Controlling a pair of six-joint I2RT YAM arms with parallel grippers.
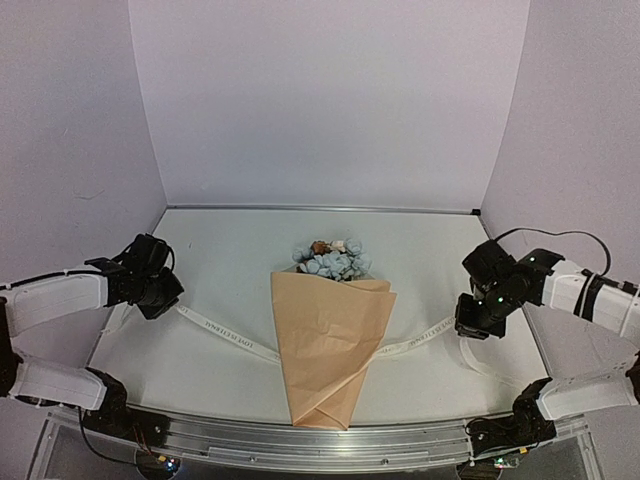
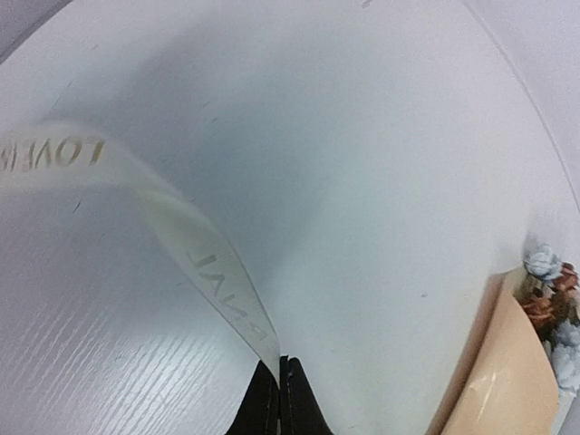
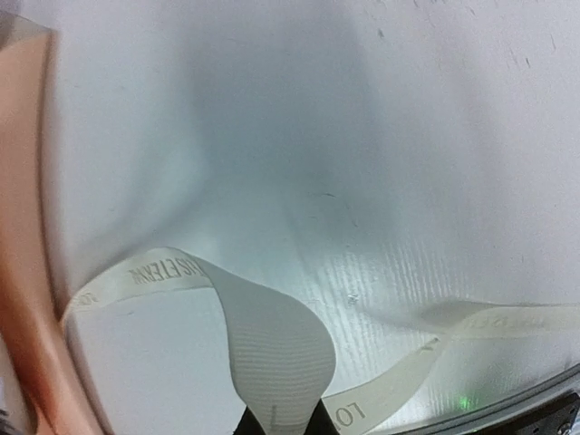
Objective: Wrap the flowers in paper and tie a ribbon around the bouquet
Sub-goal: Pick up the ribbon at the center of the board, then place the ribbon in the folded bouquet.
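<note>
Cream ribbon [image 2: 207, 265] is what we find clenched in both sets of jaws. The left gripper [image 2: 280, 381] has its dark fingers pressed together on one end of the strip, which climbs away from the tips and bends off to the side, its printed letters showing. The right gripper [image 3: 279, 424] pinches the other end the same way. There the strip widens out of the tips, curls into a loop and lies back down on the white table [image 3: 381, 127].

From above, we see the left arm [image 1: 60, 300] reaching in low from the left edge with its wrist turned toward the middle. The right arm [image 1: 580, 290] comes in from the right edge, wrist tipped downward. Each gripper sits well apart from the bouquet [image 1: 330, 345], one on either side.

We find the bouquet lying flat near the middle of the table. Its tan paper [image 1: 325, 370] forms a creased cone, with the narrow folded tip toward the arm bases and the wide mouth away from them. Pale blue flowers [image 1: 333, 262], with a touch of brown and cream, crowd out of the mouth. The ribbon disappears under the cone at both edges.
</note>
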